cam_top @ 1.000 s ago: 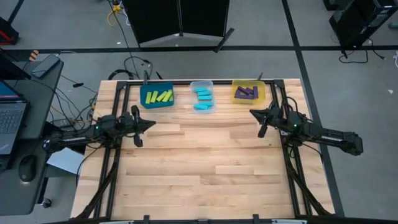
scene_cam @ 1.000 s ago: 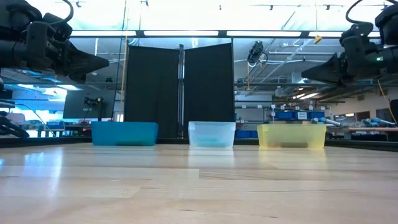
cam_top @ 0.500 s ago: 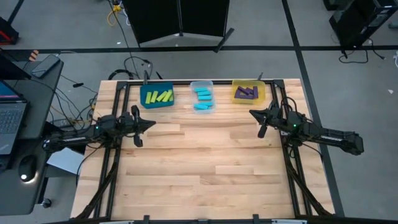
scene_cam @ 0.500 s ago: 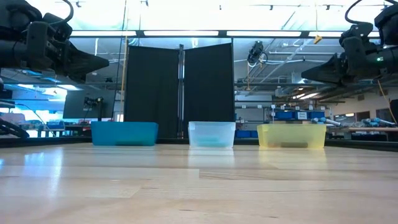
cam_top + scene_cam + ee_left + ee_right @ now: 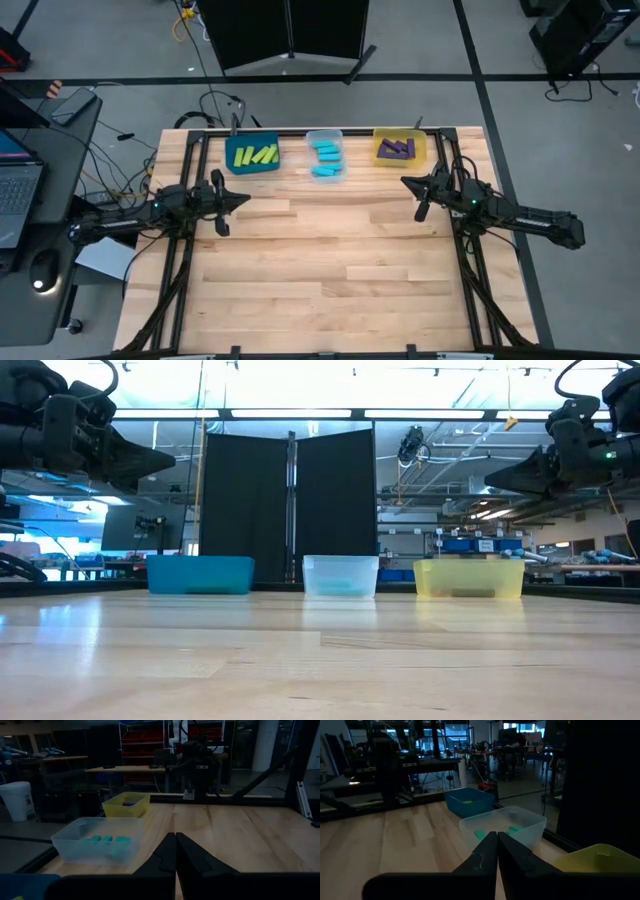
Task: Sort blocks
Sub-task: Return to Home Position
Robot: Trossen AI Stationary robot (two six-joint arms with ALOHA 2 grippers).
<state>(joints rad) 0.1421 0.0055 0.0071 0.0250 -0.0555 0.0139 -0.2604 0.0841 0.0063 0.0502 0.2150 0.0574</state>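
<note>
Lime green blocks (image 5: 253, 156) lie in the blue bin (image 5: 236, 165). Cyan blocks (image 5: 327, 158) fill the clear bin (image 5: 324, 133), and purple blocks (image 5: 399, 150) sit in the yellow bin (image 5: 380, 157). All three bins stand in a row at the table's far edge. My left gripper (image 5: 246, 199) hovers shut near the left side, below the blue bin, pointing right; its shut fingertips (image 5: 175, 836) show in the left wrist view. My right gripper (image 5: 404, 181) hovers shut near the right side, pointing left, fingertips (image 5: 497, 835) together. Both are raised above the table (image 5: 320, 650).
Black frame rails run along the table's left (image 5: 178, 260) and right (image 5: 470, 260) sides under the arms. A dark folding screen (image 5: 290, 510) stands behind the bins. The wide wooden surface (image 5: 330, 270) spreads between and in front of the arms.
</note>
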